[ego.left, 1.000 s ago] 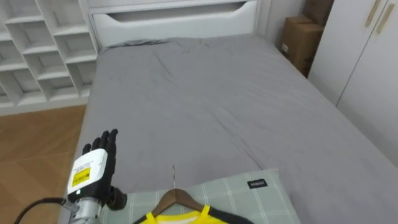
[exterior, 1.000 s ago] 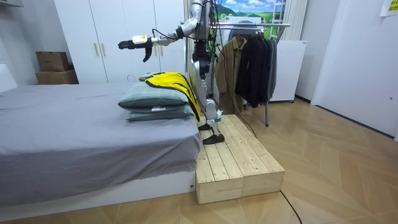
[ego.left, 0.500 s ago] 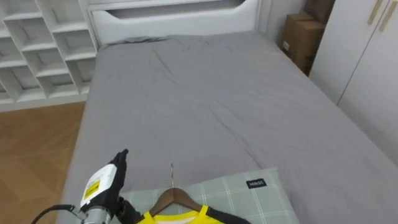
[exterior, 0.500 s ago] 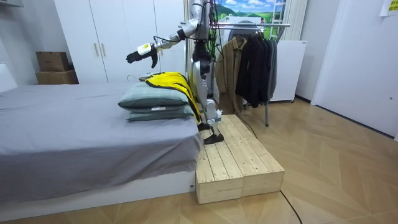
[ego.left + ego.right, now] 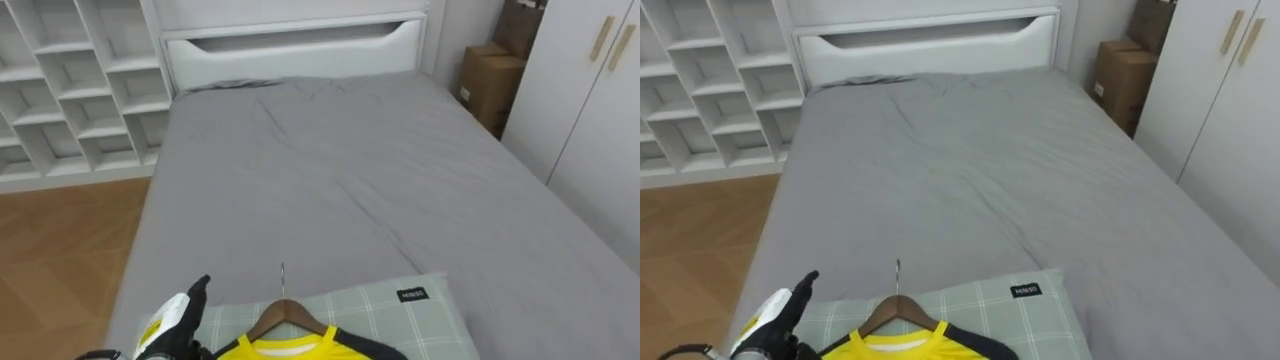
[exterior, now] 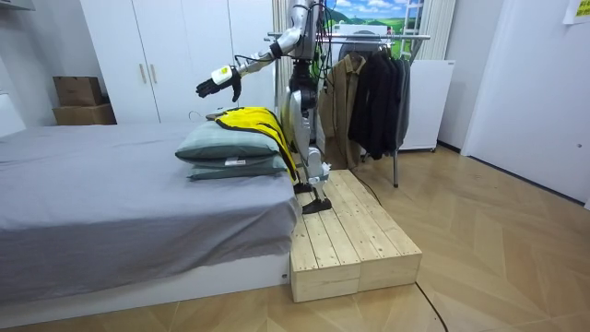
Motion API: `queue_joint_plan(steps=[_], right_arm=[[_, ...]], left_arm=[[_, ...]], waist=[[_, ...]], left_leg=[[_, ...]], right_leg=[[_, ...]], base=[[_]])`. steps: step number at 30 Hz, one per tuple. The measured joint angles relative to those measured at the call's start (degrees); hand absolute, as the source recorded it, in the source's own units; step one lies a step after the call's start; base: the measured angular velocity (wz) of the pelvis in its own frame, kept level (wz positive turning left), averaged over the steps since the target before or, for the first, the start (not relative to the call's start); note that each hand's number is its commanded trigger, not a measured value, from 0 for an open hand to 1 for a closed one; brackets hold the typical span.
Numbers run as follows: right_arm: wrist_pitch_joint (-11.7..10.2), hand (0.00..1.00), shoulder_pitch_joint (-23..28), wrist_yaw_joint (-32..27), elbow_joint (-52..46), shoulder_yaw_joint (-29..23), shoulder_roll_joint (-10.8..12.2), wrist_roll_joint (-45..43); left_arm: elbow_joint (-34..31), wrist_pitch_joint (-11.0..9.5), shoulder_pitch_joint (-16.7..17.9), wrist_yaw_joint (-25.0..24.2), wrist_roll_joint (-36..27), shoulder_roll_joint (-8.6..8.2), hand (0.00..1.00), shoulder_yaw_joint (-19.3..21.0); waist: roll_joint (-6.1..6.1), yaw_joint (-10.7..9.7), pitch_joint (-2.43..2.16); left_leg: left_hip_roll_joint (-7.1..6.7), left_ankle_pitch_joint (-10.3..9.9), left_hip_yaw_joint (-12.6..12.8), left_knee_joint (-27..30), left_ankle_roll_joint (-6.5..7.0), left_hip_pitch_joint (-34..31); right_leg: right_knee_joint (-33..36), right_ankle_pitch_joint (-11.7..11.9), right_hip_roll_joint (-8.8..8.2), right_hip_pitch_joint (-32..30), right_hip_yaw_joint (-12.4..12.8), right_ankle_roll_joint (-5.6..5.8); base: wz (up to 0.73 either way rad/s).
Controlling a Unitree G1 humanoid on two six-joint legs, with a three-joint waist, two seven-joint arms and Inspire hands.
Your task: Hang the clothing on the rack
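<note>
Shirt (image 5: 285,348) in yellow lay closest to us on a wooden hanger (image 5: 285,315). Both were flat on the green pillow (image 5: 400,312) at the foot of the bed (image 5: 330,170). At our left we held the left hand (image 5: 172,322) raised in the air, apart from the shirt, fingers loose and gripping nothing. We stood on a wooden platform (image 6: 350,235) against the bed. Farther, the grey bed reached its white headboard (image 5: 300,45), with shelves (image 5: 70,90) left and boxes (image 5: 488,80) right.
</note>
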Motion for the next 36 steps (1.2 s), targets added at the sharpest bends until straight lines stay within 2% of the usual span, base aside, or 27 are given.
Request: queue_joint_plan(steps=[3,8,10,14,16,20,22,26,27,29,32,36], right_arm=[[-0.23,0.0,-0.43,-0.25,-1.17,0.05,0.01,0.01],[-0.9,0.0,-0.99,-1.56,-2.46,0.3,0.01,0.09],[-1.47,0.0,-1.73,-2.15,-2.41,0.43,-0.01,0.93],[-2.84,0.0,-2.85,-2.24,-2.19,1.46,-0.01,5.26],[-3.21,0.0,-3.74,-2.43,-2.2,2.2,-0.08,7.89],[-4.02,0.0,-4.44,-2.93,-2.24,2.71,-0.39,8.88],[-4.49,0.0,-5.53,-3.41,-2.18,2.78,-0.37,9.43],[-7.08,0.0,-6.75,-3.97,-1.99,2.8,-0.1,12.27],[-7.56,0.0,-7.57,-3.89,-1.64,2.93,-0.02,13.6],[-8.07,0.0,-8.27,-3.92,-1.49,3.76,-0.07,15.24],[-8.76,0.0,-10.05,-3.94,-1.35,5.29,-0.07,16.8],[-9.41,0.0,-10.57,-3.93,-1.67,6.72,-0.26,17.08]], left_arm=[[0.52,-0.12,-0.03,0.0,-0.32,-0.47,0.0,0.0],[3.69,-0.31,-0.07,0.0,-2.31,-1.54,0.0,-0.03],[6.53,-1.26,-0.58,0.04,-2.49,-1.61,0.0,-0.05],[10.72,-1.38,-1.93,0.09,-2.58,-1.62,0.0,-0.17],[13.26,-1.57,-4.08,0.16,-3.77,-1.6,0.0,-0.12],[13.45,-2.05,-7.12,0.65,-4.58,-1.36,0.0,-0.07],[16.8,-4.35,-10.2,1.86,-4.52,-1.33,0.0,0.02],[19.99,-5.76,-13.05,3.59,-4.5,-1.36,0.0,0.01],[21.42,-6.08,-14.19,4.31,-4.36,-1.35,0.0,0.02],[21.77,-6.04,-15.26,5.11,-4.12,-1.28,0.0,-0.06],[21.81,-6.12,-17.89,6.26,-4.13,-0.82,0.0,-0.05],[21.81,-7.28,-19.87,7.9,-4.27,0.51,0.0,-0.05]], waist=[[-0.21,0.24,0.07],[-0.78,0.72,0.44],[-0.74,0.93,0.47],[-0.65,0.75,0.67],[-0.15,1.01,1.03],[0.17,1.21,1.21],[0.18,1.19,1.32],[-0.02,0.8,1.68],[-0.14,0.84,2.16],[-0.15,0.73,2.23],[-0.17,0.85,2.6],[-0.3,0.65,2.77]], left_leg=[[-0.01,0.0,0.18,0.79,-0.01,-1.03],[0.09,-0.01,1.15,1.16,-0.02,-2.05],[0.05,-0.01,1.25,1.4,-0.02,-3.18],[-0.02,-0.02,1.31,2.73,-0.03,-5.44],[0.02,-0.01,1.29,3.09,-0.03,-7.02],[-0.03,-0.01,1.5,3.48,-0.03,-9.3],[-0.07,-0.01,1.76,4.55,-0.03,-11.05],[-0.04,-0.01,1.82,5.4,-0.03,-12.95],[-0.01,-0.01,1.82,5.46,-0.03,-13.05],[-0.08,-0.03,1.81,6.77,-0.03,-14.63],[-0.08,-0.39,1.72,9.17,0.17,-17.99],[-0.1,-0.55,1.58,11.55,0.29,-20.94]], right_leg=[[0.78,-0.16,-0.1,-1.23,0.05,-0.1],[0.69,-0.23,-0.06,-2.34,0.2,-0.2],[0.87,-0.2,-0.17,-3.32,0.2,-0.21],[1.63,-0.19,-0.39,-5.11,0.02,-0.21],[1.87,0.0,-0.41,-6.52,-0.01,-0.23],[2.79,0.08,-0.45,-9.2,0.38,-0.22],[4.12,0.09,-0.62,-11.17,0.39,-0.23],[5.63,0.08,-0.66,-13.42,0.35,-0.25],[5.75,0.07,-0.6,-13.6,0.42,-0.27],[6.88,0.05,-0.8,-15.13,0.4,-0.3],[8.59,-0.01,-0.95,-18.08,0.47,-0.39],[9.86,-0.22,-1.04,-20.58,0.64,-0.55]], base=[[-0.02],[-0.02],[0.0],[0.04],[0.05],[-0.03],[-0.11],[-0.04],[0.0],[0.0],[0.06],[0.03]])
